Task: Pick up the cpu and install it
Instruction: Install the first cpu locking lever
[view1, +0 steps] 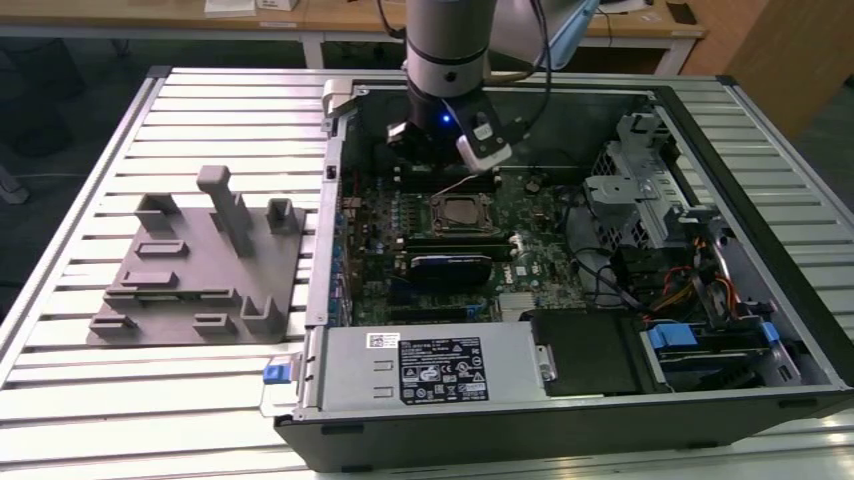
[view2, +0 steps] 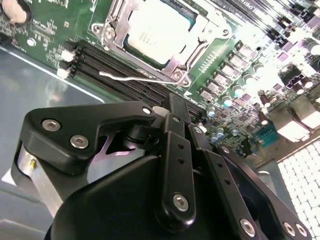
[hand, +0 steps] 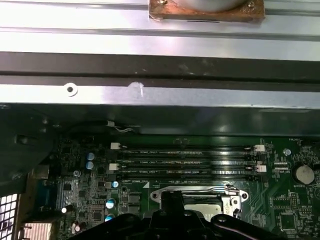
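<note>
The cpu (view1: 461, 210) lies flat in its socket in the middle of the motherboard, silvery top up, with the metal socket frame (view2: 172, 62) around it. In both wrist views the cpu (view2: 157, 30) (hand: 202, 209) shows just beyond the gripper's black linkage. My gripper (view1: 430, 160) (view2: 172, 107) (hand: 170, 220) hangs above the memory slots (hand: 185, 162) beside the socket, toward the case's far wall. Nothing is seen in its grasp. A thin wire lever (view2: 135, 77) sticks out from the socket's corner over the memory slots.
The open computer case (view1: 747, 140) lies on a slatted metal table (view1: 80, 400). A grey plastic fixture (view1: 200, 270) with upright blocks sits on the exterior view's left. A power supply (view1: 427, 365) fills the case's near side; drive cages and cables (view1: 654, 200) crowd the right.
</note>
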